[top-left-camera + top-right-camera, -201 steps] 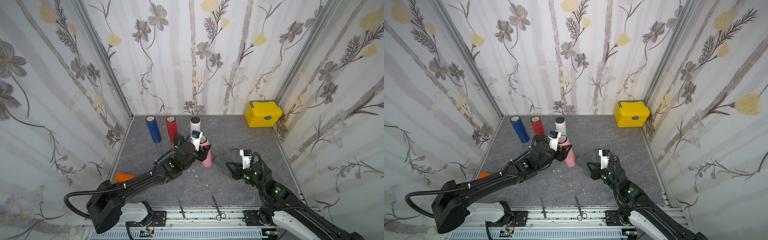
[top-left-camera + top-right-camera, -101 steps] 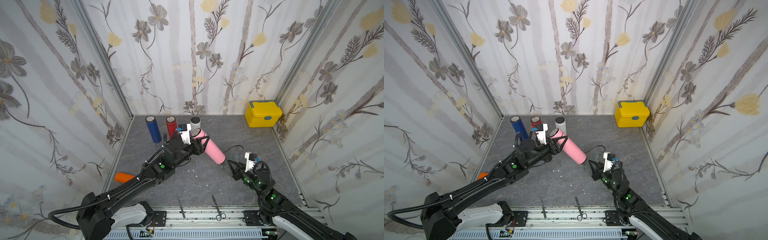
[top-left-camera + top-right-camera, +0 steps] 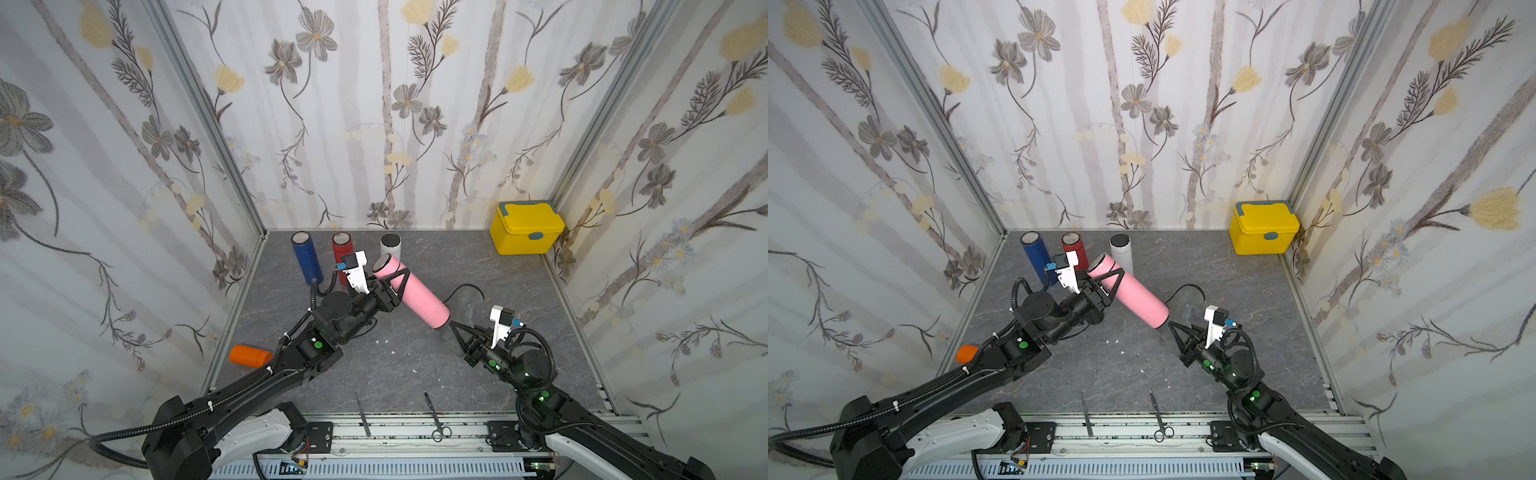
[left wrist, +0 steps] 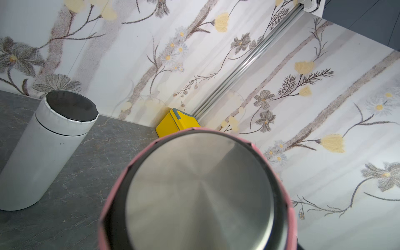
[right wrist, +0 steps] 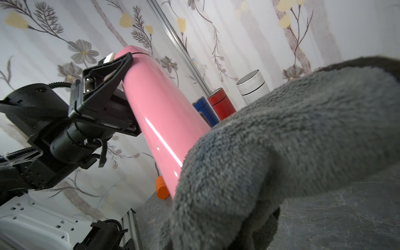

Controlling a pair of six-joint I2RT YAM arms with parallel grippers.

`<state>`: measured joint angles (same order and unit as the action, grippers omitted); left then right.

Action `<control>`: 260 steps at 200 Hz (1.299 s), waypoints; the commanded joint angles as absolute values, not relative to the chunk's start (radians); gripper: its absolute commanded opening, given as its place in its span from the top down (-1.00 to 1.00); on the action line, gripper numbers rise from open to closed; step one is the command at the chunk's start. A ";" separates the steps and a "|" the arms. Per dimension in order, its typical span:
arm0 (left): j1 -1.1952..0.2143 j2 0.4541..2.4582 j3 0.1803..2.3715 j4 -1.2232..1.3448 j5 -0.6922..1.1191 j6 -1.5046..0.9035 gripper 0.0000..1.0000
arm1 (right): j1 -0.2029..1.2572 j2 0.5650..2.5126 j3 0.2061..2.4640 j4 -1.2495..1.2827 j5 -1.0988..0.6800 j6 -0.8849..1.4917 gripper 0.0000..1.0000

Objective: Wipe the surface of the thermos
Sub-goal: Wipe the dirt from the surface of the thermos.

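The pink thermos hangs tilted above the table, steel-capped end up and to the left. My left gripper is shut on its upper part. In the left wrist view that steel end fills the lower middle of the picture and hides the jaws. My right gripper is shut on a grey cloth, right beside the thermos's lower end. The cloth hides the right jaws in the right wrist view, and I cannot tell whether it touches the thermos.
Blue, red and white thermoses stand at the back left. An orange one lies by the left wall. A yellow box sits in the back right corner. Scissors and tweezers lie at the front edge.
My left gripper has lifted the pink thermos off the table and tipped it to a slant. My right gripper has risen a little with the cloth.
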<state>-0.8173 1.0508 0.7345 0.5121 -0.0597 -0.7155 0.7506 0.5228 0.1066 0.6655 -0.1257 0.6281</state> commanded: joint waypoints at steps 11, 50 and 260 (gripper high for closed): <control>-0.817 1.032 0.724 0.646 -0.118 -0.730 1.00 | 0.761 0.411 0.074 0.650 -0.196 0.668 1.00; -0.818 1.076 0.740 0.669 -0.045 -0.742 1.00 | 0.767 0.337 0.043 0.734 -0.229 0.666 1.00; -0.817 1.133 0.782 0.598 -0.001 -0.643 1.00 | 0.673 0.547 0.194 0.582 -0.215 0.670 1.00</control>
<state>-0.8185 1.1191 0.7815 0.5190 0.0280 -0.6823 0.6727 0.5591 0.1661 0.4564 -0.0246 0.6437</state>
